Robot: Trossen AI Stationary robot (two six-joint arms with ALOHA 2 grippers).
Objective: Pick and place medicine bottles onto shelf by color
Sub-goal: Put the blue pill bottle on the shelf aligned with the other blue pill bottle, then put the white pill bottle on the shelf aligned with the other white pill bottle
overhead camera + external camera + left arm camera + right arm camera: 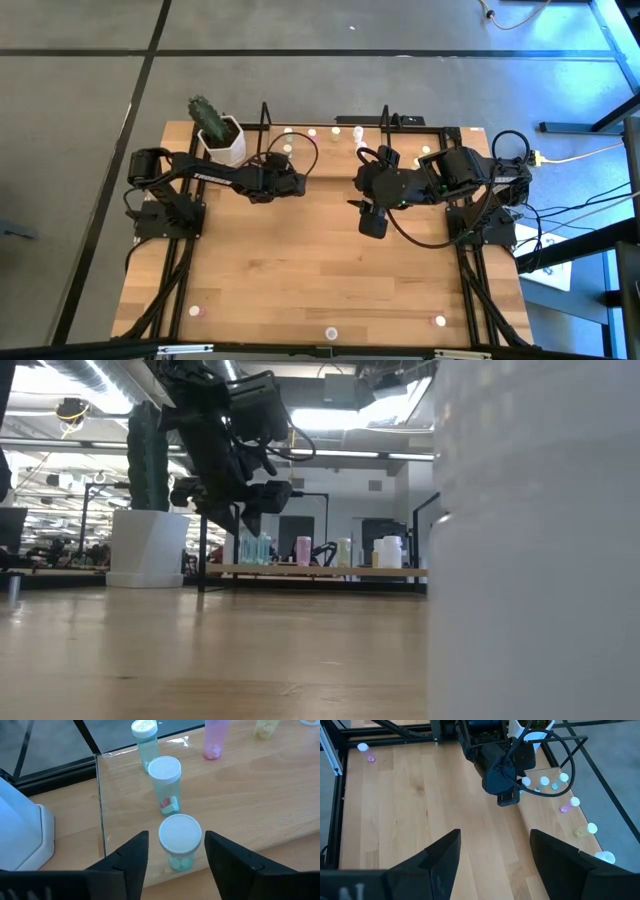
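1. The left gripper (175, 857) has its jaws spread on either side of a green-tinted medicine bottle (179, 842) with a white cap; a gap shows on both sides, so nothing is gripped.
2. That bottle stands upright at the front edge of the shelf (240, 795), on its light wooden floor, first in a row with two more green bottles (165, 782) behind it.
3. A pink bottle (215, 740) and a yellowish one stand farther along the shelf.
4. The right gripper (492, 852) hangs over bare bench (330, 270) near the middle, jaws wide apart and empty.
5. Loose bottles (332, 332) lie along the bench's near edge.
6. A white cactus pot (222, 138) sits beside the shelf's left end.
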